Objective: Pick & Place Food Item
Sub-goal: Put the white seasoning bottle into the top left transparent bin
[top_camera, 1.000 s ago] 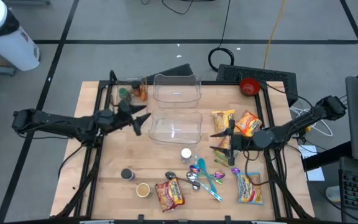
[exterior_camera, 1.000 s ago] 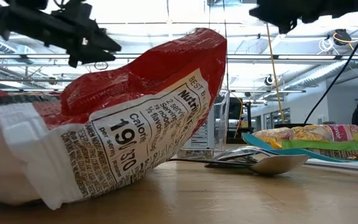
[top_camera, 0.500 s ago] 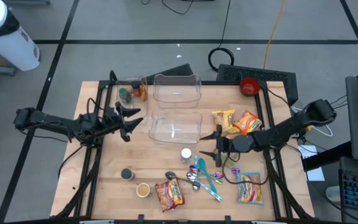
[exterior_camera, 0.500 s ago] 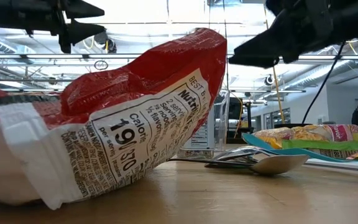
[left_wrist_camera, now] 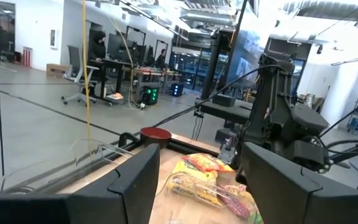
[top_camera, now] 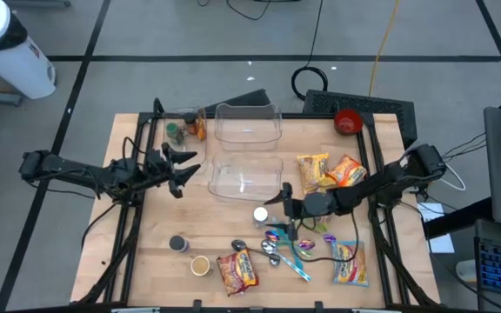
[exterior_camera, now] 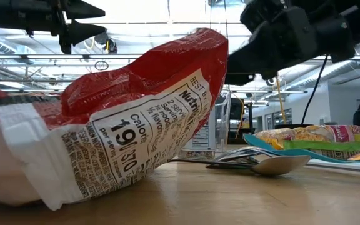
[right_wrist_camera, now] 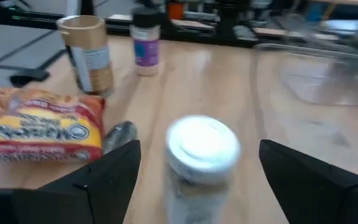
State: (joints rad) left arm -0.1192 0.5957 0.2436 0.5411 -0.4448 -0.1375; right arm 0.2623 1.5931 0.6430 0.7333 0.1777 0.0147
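Note:
A small jar with a white lid (right_wrist_camera: 202, 149) stands upright on the wooden table (top_camera: 224, 226), right of the middle (top_camera: 260, 215). My right gripper (top_camera: 287, 209) hovers low just to its right, open, a finger on either side of the jar in the right wrist view (right_wrist_camera: 197, 186), touching nothing. Noodle packets lie at the right (top_camera: 313, 169), (top_camera: 346, 171), (top_camera: 349, 263) and at the near edge (top_camera: 237, 269). My left gripper (top_camera: 185, 167) waits open above the table's left part (exterior_camera: 99, 19), with nothing in it (left_wrist_camera: 201, 152).
Two clear tubs (top_camera: 248, 122), (top_camera: 246, 176) stand at the far middle. Spoons (top_camera: 285, 245) lie just near of the jar. Small jars (top_camera: 178, 244), (top_camera: 200, 265) stand at the near left, bottles (top_camera: 185, 130) at the far left, and a red bowl (top_camera: 348, 120) at the far right.
My right gripper has come down and gone toward the table's left edge, from over the noodle packets to the white-lidded jar, and its fingers have spread wider. My left gripper drew back a little toward the left edge, then kept still.

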